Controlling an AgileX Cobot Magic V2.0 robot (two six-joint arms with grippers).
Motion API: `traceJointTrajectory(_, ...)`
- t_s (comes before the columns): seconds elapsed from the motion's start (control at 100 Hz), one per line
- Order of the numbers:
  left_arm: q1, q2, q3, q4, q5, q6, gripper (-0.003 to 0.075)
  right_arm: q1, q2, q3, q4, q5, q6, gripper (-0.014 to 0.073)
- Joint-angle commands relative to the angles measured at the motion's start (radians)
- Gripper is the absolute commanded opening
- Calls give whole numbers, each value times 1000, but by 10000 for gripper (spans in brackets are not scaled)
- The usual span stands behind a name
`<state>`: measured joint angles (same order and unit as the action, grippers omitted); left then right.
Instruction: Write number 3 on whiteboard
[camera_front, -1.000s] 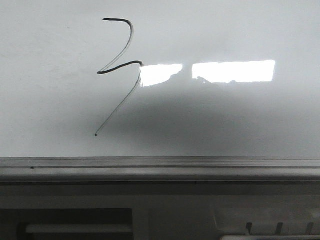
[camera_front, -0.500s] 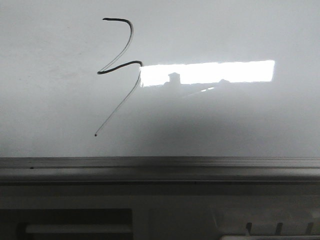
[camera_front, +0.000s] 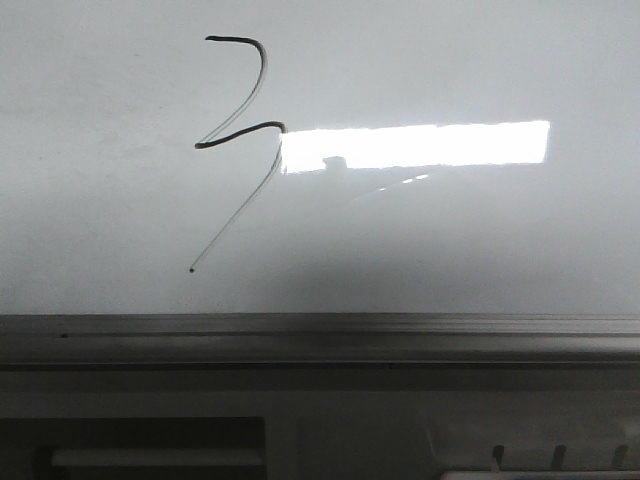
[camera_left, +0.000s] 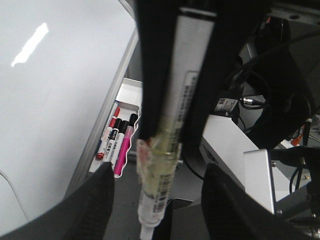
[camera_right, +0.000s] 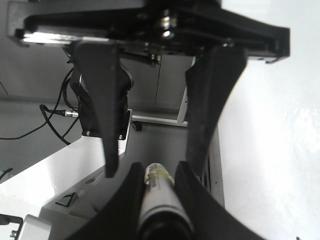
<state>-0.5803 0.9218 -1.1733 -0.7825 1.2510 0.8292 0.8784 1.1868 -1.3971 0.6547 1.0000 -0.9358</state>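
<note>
Up front, the number 3 (camera_front: 240, 140) sits upper left on the whiteboard (camera_front: 450, 230), well above its rail. Right gripper clamps a marker (camera_left: 167, 165), tip cut off; left gripper spread, empty.

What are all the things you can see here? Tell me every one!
number 3: one, thin black line, upper left part of the whiteboard.
whiteboard: one, pale grey-white, glossy, fills the front view.
light reflection: one, bright white, right of the 3.
rail: one, grey, along the board's lower edge.
spare markers: several, red, black, pink, in a white tray beside the board.
marker pen: one, white, held in the right gripper.
left gripper: black, open, empty.
right gripper: black, shut on the pen.
</note>
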Motion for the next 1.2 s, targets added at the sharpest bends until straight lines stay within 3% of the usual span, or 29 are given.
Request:
traceJointTrajectory(0.0,-35,3,-32,-3,14,-34,365,0,-17,-34,40,-54,-15,-61)
traceJointTrajectory(0.2,-41,3,-32,97,14,-107,365,0,-27,-34,40,-54,-26,-61)
traceJointTrajectory(0.68,-41,84,-32,45,-34,-107,360,0,-30,-34,43,-42,-49,-61)
traceJointTrajectory(0.77,-41,82,-32,45,-50,-107,295,0,-30,-34,43,-39,-49,-61)
traceJointTrajectory(0.99,-41,82,-32,45,-71,-104,-21,0,-30,-34,43,-39,-49,-61)
traceJointTrajectory(1.19,-41,82,-32,43,-97,-103,-21,0,-30,-34,43,-62,-49,-22)
